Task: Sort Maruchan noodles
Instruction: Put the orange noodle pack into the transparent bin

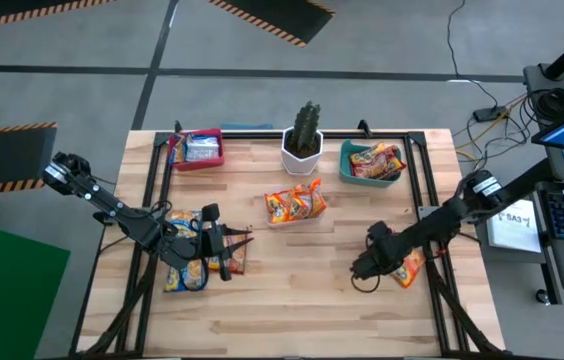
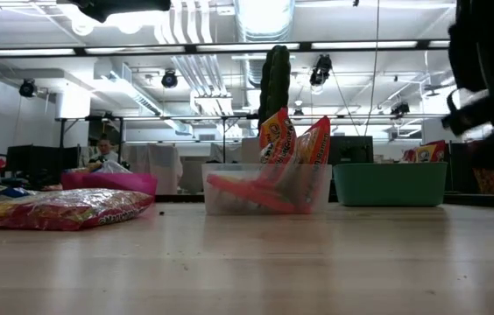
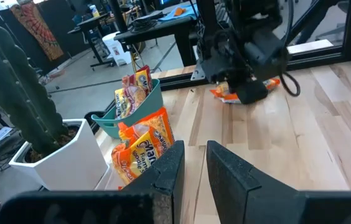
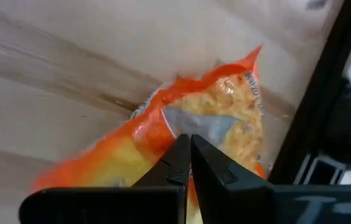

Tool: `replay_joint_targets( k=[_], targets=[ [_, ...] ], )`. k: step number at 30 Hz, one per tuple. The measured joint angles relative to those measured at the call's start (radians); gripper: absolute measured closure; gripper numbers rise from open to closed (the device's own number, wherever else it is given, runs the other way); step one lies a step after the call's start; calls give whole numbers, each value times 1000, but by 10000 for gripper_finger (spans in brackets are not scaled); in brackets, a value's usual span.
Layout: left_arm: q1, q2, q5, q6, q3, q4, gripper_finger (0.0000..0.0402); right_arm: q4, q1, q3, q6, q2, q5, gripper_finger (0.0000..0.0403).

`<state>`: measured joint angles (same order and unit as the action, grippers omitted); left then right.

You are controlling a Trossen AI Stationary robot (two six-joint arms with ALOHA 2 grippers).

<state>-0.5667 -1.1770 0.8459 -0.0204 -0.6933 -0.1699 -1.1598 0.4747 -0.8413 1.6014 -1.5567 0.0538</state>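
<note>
Two orange noodle packets stand on edge in a clear tray in front of the white cactus pot, also seen in the left wrist view. Several yellow-and-blue and orange packets lie flat under my left arm. My left gripper hovers just right of them, slightly open and holding nothing. More packets fill the red bin and the teal bin. My right gripper is shut over a lone orange packet near the table's right edge. My right gripper comes at the orange packet from above and slanting, with its shut tips on the silvery film near the packet's middle. The film seems gathered toward the tips. The rest of the packet lies on the table.
The cactus in its pot stands at the far middle between the two bins. A black frame rail runs along the table's right side, close to the right gripper. Bare wood lies along the near middle.
</note>
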Motion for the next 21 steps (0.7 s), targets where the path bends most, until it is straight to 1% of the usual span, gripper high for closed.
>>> replay_joint_targets(
  k=[2, 4, 6, 8, 10, 12, 14, 17, 18, 21],
  targets=[
    [0, 0, 0, 0, 0, 0, 350, 65, 0, 22, 1, -8, -7, 394],
    [0, 0, 0, 0, 0, -2, 350, 151, -3, 25, -9, -9, 24, 394],
    [0, 0, 0, 0, 0, -3, 350, 263, -4, 6, -48, -5, 109, 394],
    [1, 0, 0, 0, 0, -7, 350, 401, -4, -36, -109, -5, 225, 394],
    [1, 0, 0, 0, 0, -9, 350, 496, -4, -79, -230, 1, 349, 394],
    [1, 0, 0, 0, 0, -12, 350, 597, -5, -136, -366, 6, 427, 394],
    [1, 0, 0, 5, 0, -16, 350, 626, -7, -193, -475, 9, 456, 394],
    [1, 0, -3, 29, 0, -15, 350, 626, -6, -269, -583, 10, 463, 394],
    [1, 0, -23, 35, 0, -15, 350, 623, -6, -288, -608, 10, 463, 394],
    [2, -6, -143, 41, 0, -13, 350, 622, -6, -325, -642, 10, 444, 394]
  ],
)
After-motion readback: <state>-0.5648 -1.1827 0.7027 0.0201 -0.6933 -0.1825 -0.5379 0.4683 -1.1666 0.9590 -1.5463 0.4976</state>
